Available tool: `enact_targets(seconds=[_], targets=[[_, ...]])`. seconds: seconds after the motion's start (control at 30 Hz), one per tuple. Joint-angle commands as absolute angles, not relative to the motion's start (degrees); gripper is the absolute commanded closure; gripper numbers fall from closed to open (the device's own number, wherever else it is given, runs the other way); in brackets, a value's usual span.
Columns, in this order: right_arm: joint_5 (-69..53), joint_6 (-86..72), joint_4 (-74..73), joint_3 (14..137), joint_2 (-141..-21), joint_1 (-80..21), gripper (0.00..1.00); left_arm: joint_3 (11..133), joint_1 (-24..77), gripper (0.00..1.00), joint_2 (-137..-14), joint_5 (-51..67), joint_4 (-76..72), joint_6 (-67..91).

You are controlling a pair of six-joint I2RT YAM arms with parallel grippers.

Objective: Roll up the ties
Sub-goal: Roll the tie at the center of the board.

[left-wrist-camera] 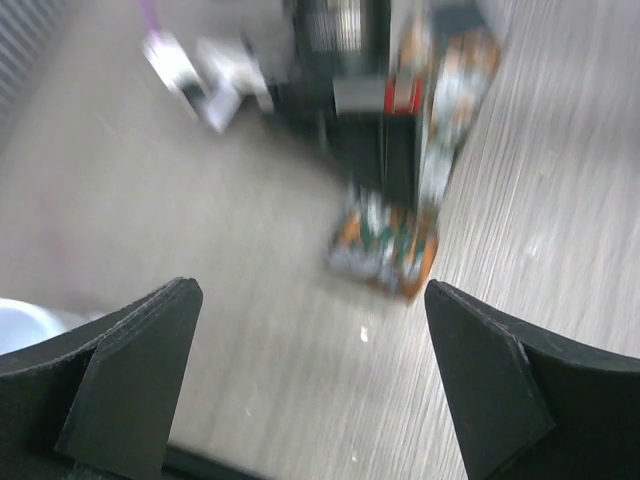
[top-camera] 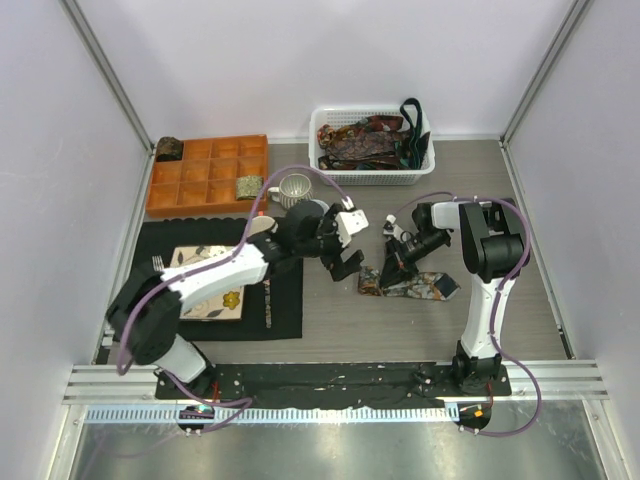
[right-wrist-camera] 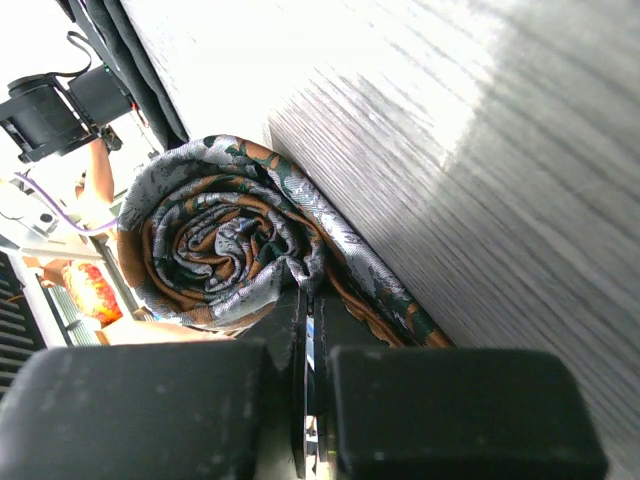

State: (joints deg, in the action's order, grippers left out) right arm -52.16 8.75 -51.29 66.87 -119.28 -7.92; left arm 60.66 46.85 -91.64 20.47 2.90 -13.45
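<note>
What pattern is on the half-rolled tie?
Tie: silver-grey, orange, dark green swirls; best in right wrist view.

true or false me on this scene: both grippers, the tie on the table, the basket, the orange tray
1. The left gripper is open and empty. True.
2. The right gripper hangs open above the tie. False: it is shut on the tie, right beside the coil.
3. The tie lies flat and fully unrolled. False: part of it is rolled into a coil.
4. The white basket holds several loose ties. True.
5. The orange tray has a rolled tie in one compartment. True.
</note>
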Motion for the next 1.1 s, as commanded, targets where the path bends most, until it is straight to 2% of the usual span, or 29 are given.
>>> enact_targets(seconds=[0.0,0.03,0.07,0.1,0.17,0.4,0.63,0.73,0.93,0.97,1.07], targets=[[-43.2,11.4,-49.0,67.1,-121.1,-7.8,0.99,54.5,47.0,0.00,-85.0,19.7,-14.0,-6.4],[-43.2,11.4,-49.0,67.0,-121.1,-7.8,0.99,54.6,47.0,0.00,-85.0,20.6,-13.9,-7.9],[-43.2,11.5,-49.0,67.0,-121.2,-7.8,0.99,55.8,47.1,0.00,-86.4,22.9,-7.8,-15.7],[-43.2,11.7,-48.9,67.2,-121.3,-7.8,0.99,58.4,46.9,0.00,-87.4,28.4,-5.3,-18.1],[-43.1,11.7,-49.0,67.7,-121.7,-7.8,0.99,59.5,47.0,0.01,-90.9,31.2,-3.1,-21.1],[-44.6,14.8,-53.2,72.9,-125.7,-8.4,0.99,58.2,47.0,0.00,-98.8,35.5,-11.4,-23.5],[-46.5,16.8,-54.6,74.4,-127.7,-10.6,0.99,58.4,47.1,0.03,-106.3,32.4,-18.9,-20.0],[-46.9,17.1,-54.4,74.8,-127.9,-12.2,0.99,58.5,47.1,0.11,-107.6,32.4,-19.2,-19.7],[-47.5,15.3,-53.2,75.6,-128.0,-12.9,0.98,56.9,47.2,0.38,-107.4,33.4,-15.4,-21.6],[-47.5,15.0,-53.3,75.6,-127.4,-12.9,0.97,56.8,47.2,0.48,-107.2,33.5,-14.5,-21.8],[-48.3,14.3,-54.0,74.8,-125.0,-12.3,0.82,56.3,47.1,0.64,-106.3,33.2,-10.9,-22.4]])
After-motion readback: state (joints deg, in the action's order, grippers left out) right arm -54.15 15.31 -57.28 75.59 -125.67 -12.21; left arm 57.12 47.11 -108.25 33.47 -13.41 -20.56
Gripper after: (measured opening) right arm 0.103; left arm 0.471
